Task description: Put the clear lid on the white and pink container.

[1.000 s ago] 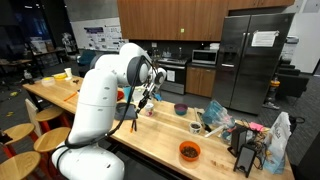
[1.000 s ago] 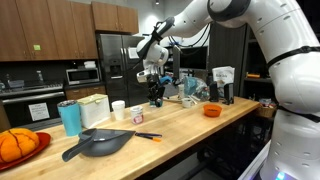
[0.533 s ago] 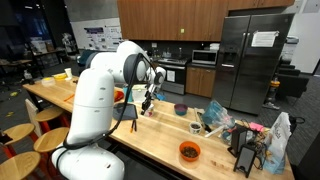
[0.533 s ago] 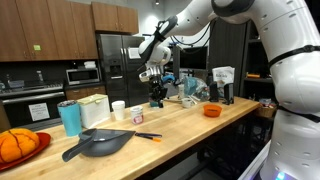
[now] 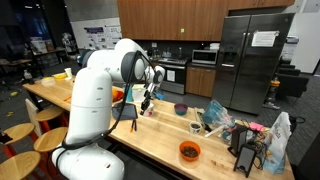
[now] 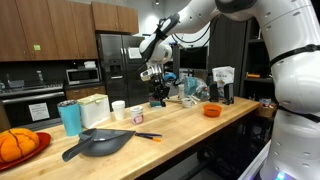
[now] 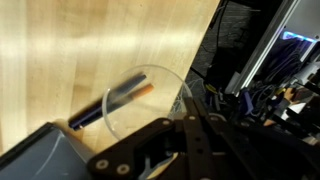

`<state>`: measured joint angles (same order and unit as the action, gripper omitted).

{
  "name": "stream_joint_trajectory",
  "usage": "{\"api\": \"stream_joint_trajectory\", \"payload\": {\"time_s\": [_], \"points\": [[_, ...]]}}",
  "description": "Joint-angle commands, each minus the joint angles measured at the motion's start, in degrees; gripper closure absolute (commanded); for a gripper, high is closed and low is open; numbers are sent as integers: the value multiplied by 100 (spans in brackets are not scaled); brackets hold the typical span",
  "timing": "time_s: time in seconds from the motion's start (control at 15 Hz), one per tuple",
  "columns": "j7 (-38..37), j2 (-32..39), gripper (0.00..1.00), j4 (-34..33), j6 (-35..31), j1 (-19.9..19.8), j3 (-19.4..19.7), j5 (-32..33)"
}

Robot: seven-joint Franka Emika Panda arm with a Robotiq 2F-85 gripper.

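Since a second ago the white arm (image 5: 100, 90) has turned a little, shifting the gripper (image 6: 152, 76) slightly above the wooden counter (image 6: 200, 135). On the fridge (image 5: 240, 80), a paper sheet (image 5: 263, 40) carries print too small to read. Well below the gripper, the white and pink container (image 6: 137, 117) stands beside the dustpan (image 6: 100, 143), a small pale tub whose pink barely shows. Jaws pinch the clear lid (image 7: 150, 100), a thin see-through disc with an orange and blue marker (image 7: 112, 105) showing through.
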<state>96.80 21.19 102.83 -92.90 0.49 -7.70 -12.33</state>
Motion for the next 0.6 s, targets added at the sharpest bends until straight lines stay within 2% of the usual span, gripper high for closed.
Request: {"api": "stream_joint_trajectory", "payload": {"time_s": [0.0, 0.4, 0.53], "points": [[909, -87, 100, -49, 680, -239, -129, -535], [1345, -59, 100, -93, 1164, -298, 26, -885], [1172, -204, 100, 43, 772, -239, 111, -723]]}}
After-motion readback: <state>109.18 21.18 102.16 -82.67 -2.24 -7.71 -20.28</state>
